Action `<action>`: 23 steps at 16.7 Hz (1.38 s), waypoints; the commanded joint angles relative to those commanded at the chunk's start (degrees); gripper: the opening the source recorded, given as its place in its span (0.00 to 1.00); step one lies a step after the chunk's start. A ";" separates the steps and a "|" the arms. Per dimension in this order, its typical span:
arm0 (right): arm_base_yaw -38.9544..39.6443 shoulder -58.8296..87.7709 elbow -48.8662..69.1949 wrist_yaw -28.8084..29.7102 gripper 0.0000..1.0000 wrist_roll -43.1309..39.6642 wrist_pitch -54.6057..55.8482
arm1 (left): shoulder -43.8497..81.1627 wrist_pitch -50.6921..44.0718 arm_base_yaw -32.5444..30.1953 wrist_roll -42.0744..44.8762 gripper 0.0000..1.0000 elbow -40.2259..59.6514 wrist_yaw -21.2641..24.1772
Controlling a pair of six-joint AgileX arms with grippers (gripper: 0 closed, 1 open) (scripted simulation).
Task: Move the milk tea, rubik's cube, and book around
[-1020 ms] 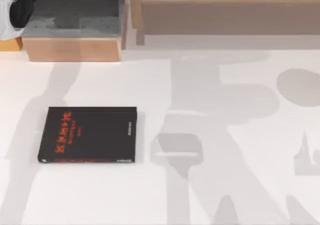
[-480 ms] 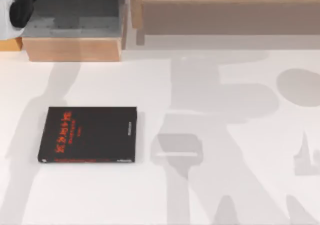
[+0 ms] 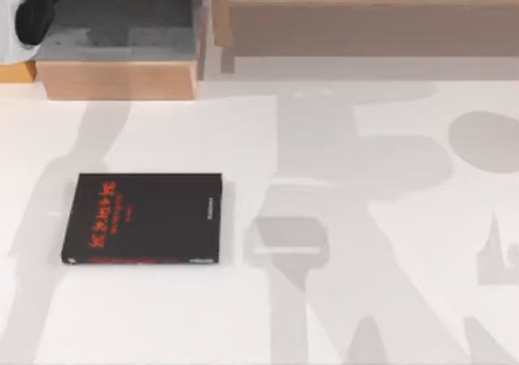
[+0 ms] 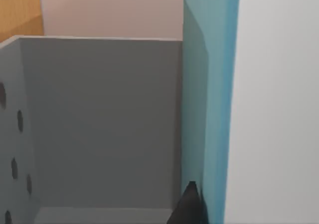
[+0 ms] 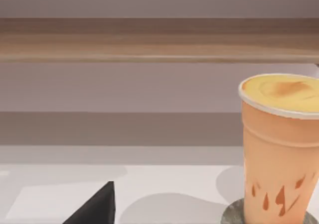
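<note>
The book (image 3: 144,217) is lying flat, black cover with red characters up, on the pale worktop (image 3: 365,316). It is thin, stiff and square-edged, so lifting it probably calls for a bite on an edge, not a push from above.

Beyond the book, a wooden box (image 3: 117,79) with a matte grey lining is sitting at the worktop's far side, and the left arm (image 3: 28,12) is hanging over its outer corner. The left pincer (image 4: 189,206) is looking along a smooth teal-blue panel (image 4: 209,109) standing upright against the grey wall. I cannot tell whether it is released or clenched.

The milk tea (image 5: 279,149), a tapered peach cup with a pale rim, is standing on a grey disc (image 5: 234,216) before the long wooden shelf (image 3: 365,16) that is running beyond the book. The right pincer (image 5: 97,206) is facing it, and I cannot tell its state either. A level, mid-height approach should be keeping the cup upright.
</note>
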 joint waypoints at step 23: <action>0.00 0.00 0.00 0.00 1.00 0.00 0.00 | -23.86 3.21 -8.39 30.59 0.00 -18.82 -16.68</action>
